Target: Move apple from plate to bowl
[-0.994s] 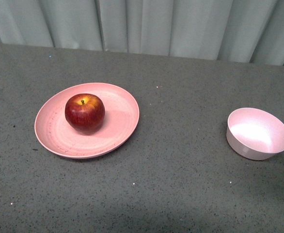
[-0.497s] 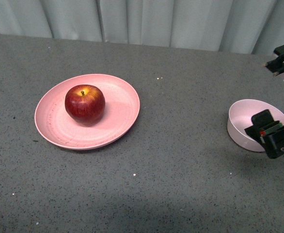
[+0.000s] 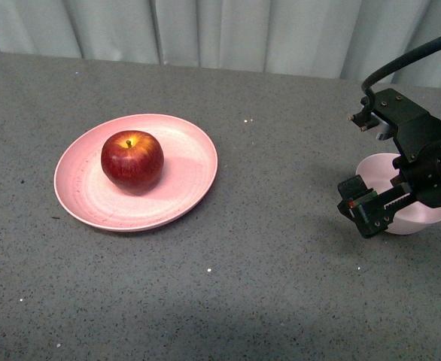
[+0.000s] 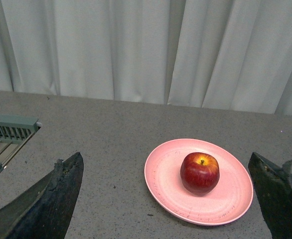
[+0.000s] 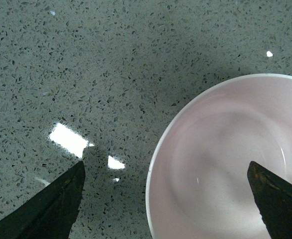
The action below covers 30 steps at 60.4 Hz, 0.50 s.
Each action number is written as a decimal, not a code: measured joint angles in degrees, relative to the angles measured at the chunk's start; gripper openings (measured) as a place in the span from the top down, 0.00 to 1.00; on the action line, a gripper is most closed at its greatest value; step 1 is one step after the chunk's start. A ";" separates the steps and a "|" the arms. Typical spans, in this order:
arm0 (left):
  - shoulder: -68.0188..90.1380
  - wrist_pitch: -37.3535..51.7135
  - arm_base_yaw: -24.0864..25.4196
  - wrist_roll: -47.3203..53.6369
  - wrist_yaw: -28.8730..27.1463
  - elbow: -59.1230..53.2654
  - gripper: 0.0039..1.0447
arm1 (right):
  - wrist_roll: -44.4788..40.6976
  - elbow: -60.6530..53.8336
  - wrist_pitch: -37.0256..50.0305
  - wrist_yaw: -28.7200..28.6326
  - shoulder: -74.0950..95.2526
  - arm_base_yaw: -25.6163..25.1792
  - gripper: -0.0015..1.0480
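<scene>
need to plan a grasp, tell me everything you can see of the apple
The apple is round, dark red and glossy, with a yellow patch around a short stem that points up. The sides in view look whole, with no cuts or dents. It sits upright near the middle of the salmon-pink plate, resting on the plate's flat inside and clear of its rim. Nothing else touches it.

Grey speckled table [image 3: 281,286] (white flecks) before a pale curtain [image 3: 243,30].
</scene>
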 joint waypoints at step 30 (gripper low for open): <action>0.00 0.00 0.00 0.00 0.00 0.00 0.06 | -0.46 2.25 -3.30 1.44 2.25 0.39 0.99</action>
